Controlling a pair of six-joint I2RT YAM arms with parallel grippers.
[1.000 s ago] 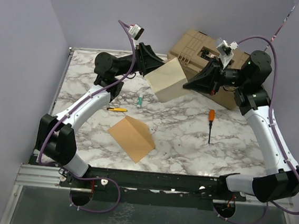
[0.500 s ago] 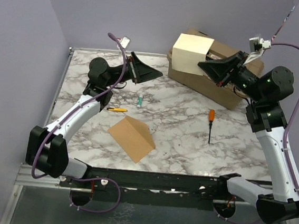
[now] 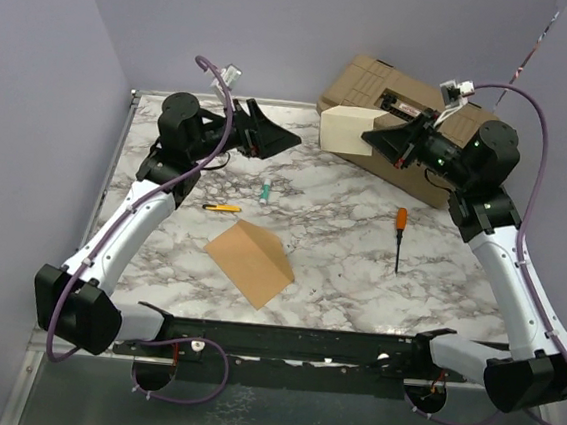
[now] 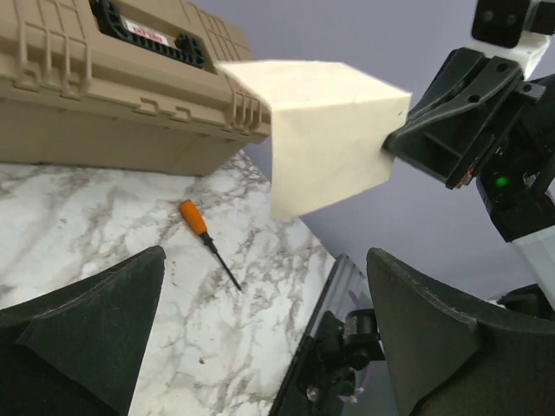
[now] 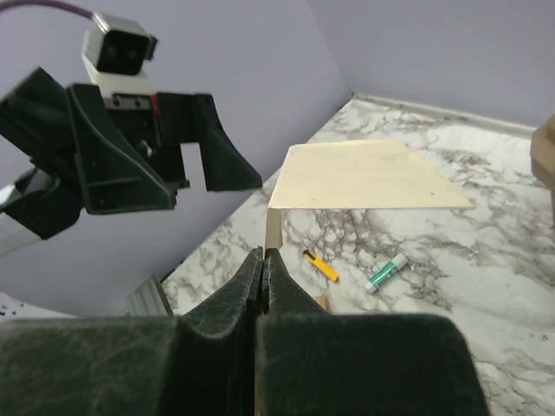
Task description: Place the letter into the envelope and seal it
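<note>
Above the back of the marble-patterned table, the right gripper was pinched shut on one edge of the letter, a pale sheet held clear of the surface in front of the tan hard case. In the right wrist view the sheet rose from the closed fingers and then bent over into a flat panel. The left gripper hung in the air at the back left with its fingers spread wide and nothing between them, pointing toward the letter but apart from it. The envelope, kraft brown, lay on the table near the front centre with its flap tented up. An orange-handled screwdriver lay to its right, and a small yellow tool and a green-and-white tube lay behind it. The case carried a small red-and-white label beside its black handle, but the writing was too small to read.
</note>
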